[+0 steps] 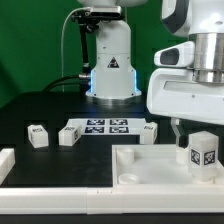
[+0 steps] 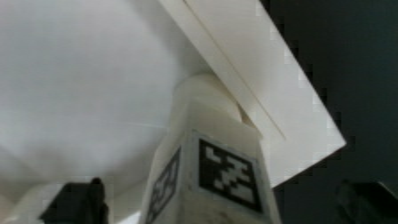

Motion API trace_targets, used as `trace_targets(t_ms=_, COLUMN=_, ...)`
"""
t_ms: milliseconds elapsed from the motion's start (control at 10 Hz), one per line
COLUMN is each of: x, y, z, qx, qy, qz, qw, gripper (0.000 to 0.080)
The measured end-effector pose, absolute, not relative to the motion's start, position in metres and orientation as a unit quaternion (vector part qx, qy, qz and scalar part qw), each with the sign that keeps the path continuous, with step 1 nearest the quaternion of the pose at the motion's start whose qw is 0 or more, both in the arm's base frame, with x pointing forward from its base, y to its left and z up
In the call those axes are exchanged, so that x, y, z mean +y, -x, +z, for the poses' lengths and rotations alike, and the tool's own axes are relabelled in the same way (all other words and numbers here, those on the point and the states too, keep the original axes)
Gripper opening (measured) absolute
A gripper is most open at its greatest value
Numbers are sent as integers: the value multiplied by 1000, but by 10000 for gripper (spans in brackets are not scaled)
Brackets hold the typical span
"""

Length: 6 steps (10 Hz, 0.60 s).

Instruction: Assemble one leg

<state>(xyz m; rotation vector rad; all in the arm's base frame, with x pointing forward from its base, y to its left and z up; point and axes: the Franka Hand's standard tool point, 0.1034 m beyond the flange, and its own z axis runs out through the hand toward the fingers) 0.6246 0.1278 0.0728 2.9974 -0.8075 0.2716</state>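
Nearest in the exterior view, the large white tray-like piece (image 1: 140, 172) fills the lower right of the frame, its raised rim running along the front. The leg (image 1: 203, 152) stands upright on it at the far lower right, tag facing the camera. The arm's white hand hangs right above it. One dark finger (image 1: 175, 128) shows just beside the leg on the exterior view's left. The other finger is hidden there, so this view alone does not settle the grip.

The wrist view does. The gripper (image 2: 219, 203) straddles the leg, with a dark fingertip on each side and a clear gap between each tip and the block. The jaws are spread and pinch nothing. This view also shows the leg set against a raised ridge of the tray-like piece, which the exterior view does not make plain.

Only the exterior view shows the rest. A white part (image 1: 5, 165) sits at the lower left edge. Farther back on the black table (image 1: 30, 105), a row crosses the middle: a left block (image 1: 37, 135), a second block (image 1: 68, 133), the marker board (image 1: 105, 126) and a third block (image 1: 150, 132). Farthest, at upper centre, stands the robot base (image 1: 112, 70).
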Motion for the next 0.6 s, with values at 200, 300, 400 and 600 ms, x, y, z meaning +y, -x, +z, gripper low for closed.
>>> trace_targets(t_ms=200, x=126, y=-626, z=75, qx=-122, qy=-989, qz=85, qw=24, gripper=649)
trace_targets(t_ms=300, x=123, y=-626, z=76, qx=-80, qy=-993, qz=84, qw=28, gripper=649)
trace_targets(t_ms=400, x=122, y=-627, z=76, qx=-22, qy=-996, qz=83, qw=34, gripper=649)
trace_targets(t_ms=600, x=121, y=-627, z=77, qx=55, qy=-994, qz=81, qw=43, gripper=649)
